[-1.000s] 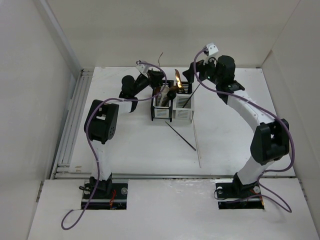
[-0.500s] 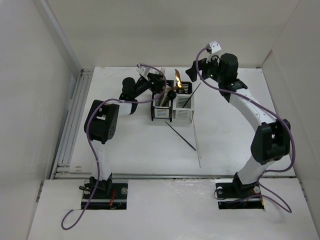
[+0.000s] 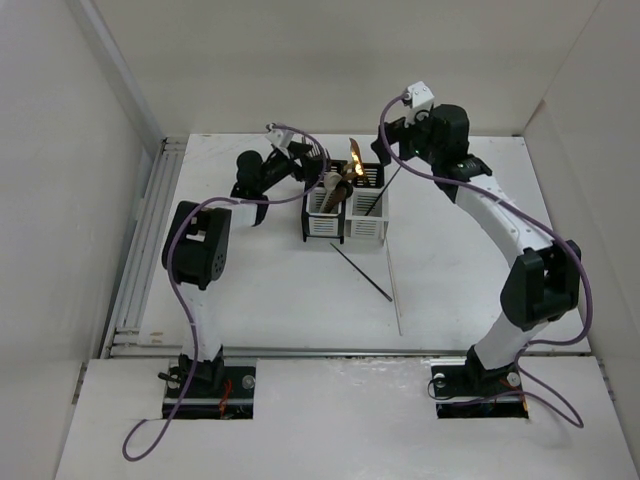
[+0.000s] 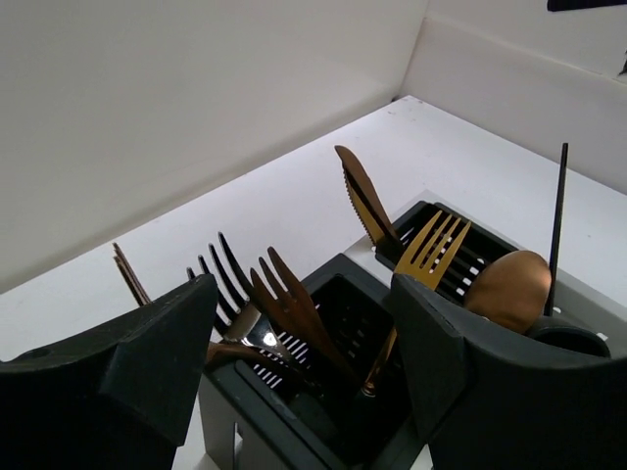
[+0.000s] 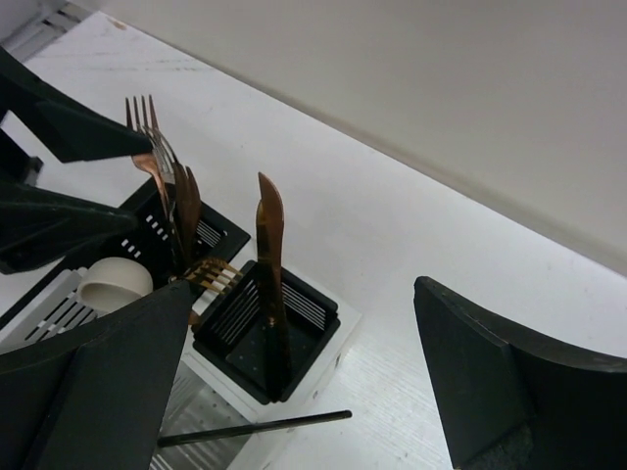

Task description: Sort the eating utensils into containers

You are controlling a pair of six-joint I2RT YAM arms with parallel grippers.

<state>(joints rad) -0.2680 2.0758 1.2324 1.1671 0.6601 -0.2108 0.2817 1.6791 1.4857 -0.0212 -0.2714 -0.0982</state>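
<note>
Containers (image 3: 366,228) stand on table (image 3: 470,290), well apart from edges.

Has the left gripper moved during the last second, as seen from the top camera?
Yes. The left gripper has drawn back toward the left, away from above the left caddy, which has not shifted.

Forks (image 4: 294,309) and knife (image 4: 364,199): glossy copper-toned metal. Caddies (image 4: 338,264): matt black plastic tops. Counter (image 4: 294,186): smooth matt white.

No legible text, no labels, no brand marks, no numbers, no signs
</note>
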